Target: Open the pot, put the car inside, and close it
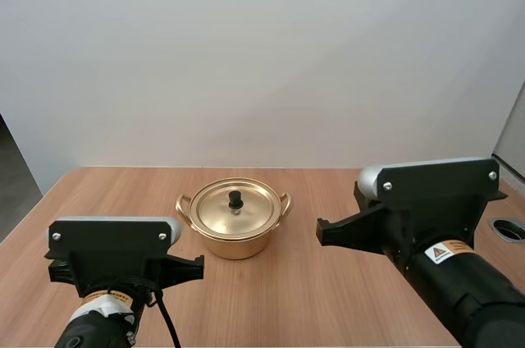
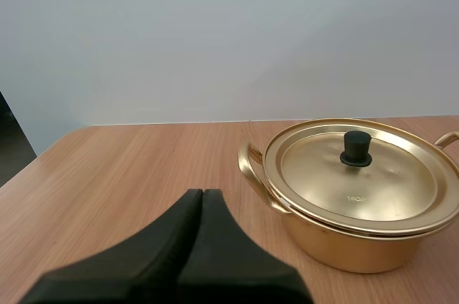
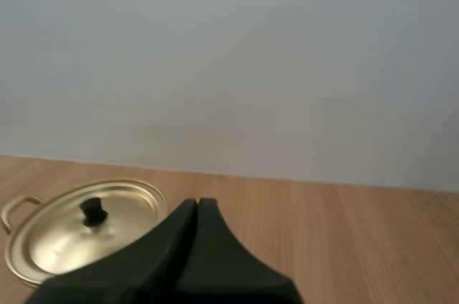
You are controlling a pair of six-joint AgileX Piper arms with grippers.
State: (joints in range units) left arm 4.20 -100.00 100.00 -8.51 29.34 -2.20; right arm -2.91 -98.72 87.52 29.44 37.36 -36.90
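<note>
- Centre stage: a thin, gold-coloured metal pot [image 1: 236, 233] stands on the wooden table [image 1: 328, 307], somewhat left of its middle and nearer the far edge, its lid [image 1: 235, 210] seated.
- A small black knob [image 1: 235, 198] at the lid's centre looks the one sure place to pinch. The polished, shallow-domed disc around it is probably light, stiff and slippery.
- A loop handle [image 2: 251, 169] curves out from each side of the rim. The pot may skate on the smooth wood if nudged.
- The left gripper [image 2: 203, 200] and right gripper [image 3: 197, 211] flank the pot, clear of it, each with fingers pressed together on nothing.
</note>
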